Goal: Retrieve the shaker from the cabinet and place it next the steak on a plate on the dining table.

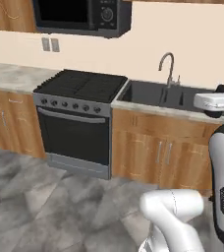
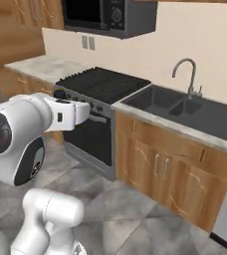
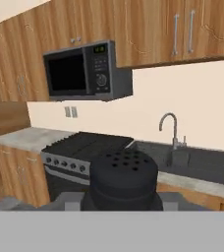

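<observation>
With the small black tapered shaker [image 3: 123,178] pinched between the two-finger gripper [image 3: 122,199], retrieval from the brown wood wall cabinet [image 3: 182,29] looks done. Shaker rides at the hand, probably mid-transit past the black stove [image 1: 82,86]. Placing beside the steak remains.

The shaker [image 3: 124,178] sits clamped in the gripper [image 3: 122,201], its perforated top facing the camera. Beyond it: a stove [image 3: 82,147] at left, a sink [image 3: 192,162] with a curved faucet [image 3: 170,129] at right, a microwave [image 3: 84,70] beneath wood cabinets [image 3: 182,29].
</observation>
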You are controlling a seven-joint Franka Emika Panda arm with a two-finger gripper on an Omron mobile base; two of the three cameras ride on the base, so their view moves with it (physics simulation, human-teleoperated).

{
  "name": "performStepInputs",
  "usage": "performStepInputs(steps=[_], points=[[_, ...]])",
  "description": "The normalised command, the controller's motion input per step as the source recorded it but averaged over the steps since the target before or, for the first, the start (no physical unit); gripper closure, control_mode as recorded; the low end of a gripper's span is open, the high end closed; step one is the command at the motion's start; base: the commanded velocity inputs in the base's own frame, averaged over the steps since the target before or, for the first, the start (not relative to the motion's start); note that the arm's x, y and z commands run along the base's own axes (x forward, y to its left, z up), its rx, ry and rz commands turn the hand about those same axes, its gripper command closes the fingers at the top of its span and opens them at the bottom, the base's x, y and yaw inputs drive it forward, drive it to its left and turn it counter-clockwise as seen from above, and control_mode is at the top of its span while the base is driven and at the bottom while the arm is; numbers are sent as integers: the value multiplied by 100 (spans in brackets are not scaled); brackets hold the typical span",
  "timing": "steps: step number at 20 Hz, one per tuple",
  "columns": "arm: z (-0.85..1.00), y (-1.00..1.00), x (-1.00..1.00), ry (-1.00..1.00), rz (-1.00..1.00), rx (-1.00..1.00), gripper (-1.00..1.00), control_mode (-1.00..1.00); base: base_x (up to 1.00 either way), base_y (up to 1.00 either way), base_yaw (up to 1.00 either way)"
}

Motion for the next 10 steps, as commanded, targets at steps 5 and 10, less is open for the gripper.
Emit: performStepInputs(steps=[5,10], points=[[0,0,0,0,0,0,100,100,0,1,100],[0,0,0,0,0,0,100,100,0,1,100]])
